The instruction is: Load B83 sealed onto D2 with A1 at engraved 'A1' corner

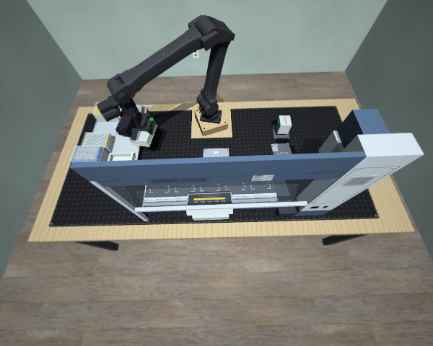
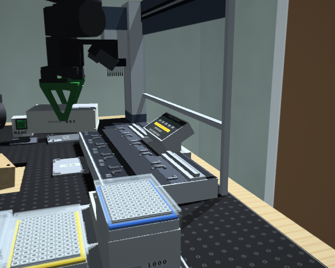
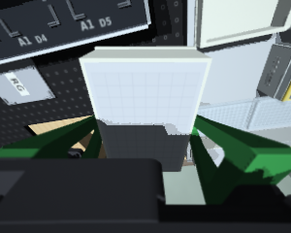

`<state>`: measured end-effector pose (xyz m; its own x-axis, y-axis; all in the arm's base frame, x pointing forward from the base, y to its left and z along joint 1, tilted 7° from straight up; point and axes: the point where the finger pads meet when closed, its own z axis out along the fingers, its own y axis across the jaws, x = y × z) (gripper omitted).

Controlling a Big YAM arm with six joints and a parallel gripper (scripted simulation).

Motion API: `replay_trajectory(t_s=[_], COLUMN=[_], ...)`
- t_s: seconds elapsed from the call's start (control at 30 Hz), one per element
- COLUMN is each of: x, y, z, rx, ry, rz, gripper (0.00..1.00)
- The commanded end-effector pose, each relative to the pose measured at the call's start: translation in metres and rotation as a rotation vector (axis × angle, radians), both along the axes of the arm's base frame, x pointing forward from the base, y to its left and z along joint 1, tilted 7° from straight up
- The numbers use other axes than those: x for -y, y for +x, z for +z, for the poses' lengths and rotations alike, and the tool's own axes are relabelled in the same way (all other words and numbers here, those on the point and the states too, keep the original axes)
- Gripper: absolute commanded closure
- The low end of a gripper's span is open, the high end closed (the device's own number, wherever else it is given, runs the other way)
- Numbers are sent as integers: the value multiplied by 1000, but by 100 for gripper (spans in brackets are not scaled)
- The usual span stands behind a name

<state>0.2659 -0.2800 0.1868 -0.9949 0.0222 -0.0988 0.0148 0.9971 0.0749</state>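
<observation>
My gripper (image 1: 146, 130) (image 2: 62, 114) (image 3: 145, 116) is shut on the deep-well block B83 (image 1: 142, 138) (image 2: 81, 114) (image 3: 145, 89). The block is a pale box with a white gridded seal on top, and the green fingers clamp its long sides. It hangs level in the air over the black board, between the shelf and the arm's base. The label "B83" faces the exterior view. The deck (image 2: 118, 149) (image 1: 209, 194) (image 3: 63, 24) with its corner brackets stands empty. In the wrist view the engravings "A1 D4" and "A1 D5" show just beyond the block.
The shelf holds a blue-rimmed tip rack (image 1: 86, 153) (image 2: 134, 199), a yellow-rimmed one (image 1: 96, 139) (image 2: 46, 236) and a white open tub (image 1: 121, 156). The RG nest (image 1: 215, 150) (image 2: 67, 167) (image 3: 19, 84) lies beside the deck. The READY key (image 1: 283, 124) (image 2: 20, 124) stands beyond the base. The blue-framed enclosure (image 1: 216, 165) spans the deck.
</observation>
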Motion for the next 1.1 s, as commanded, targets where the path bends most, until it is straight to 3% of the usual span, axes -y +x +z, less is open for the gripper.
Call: replay_trajectory(t_s=[0.0,0.23,1.07], x=[20,20,20], y=[16,16,16], z=[38,38,38], rx=[77,79,79], ry=[-95,-107,-107], rz=[109,204,203], gripper=[100,100,100])
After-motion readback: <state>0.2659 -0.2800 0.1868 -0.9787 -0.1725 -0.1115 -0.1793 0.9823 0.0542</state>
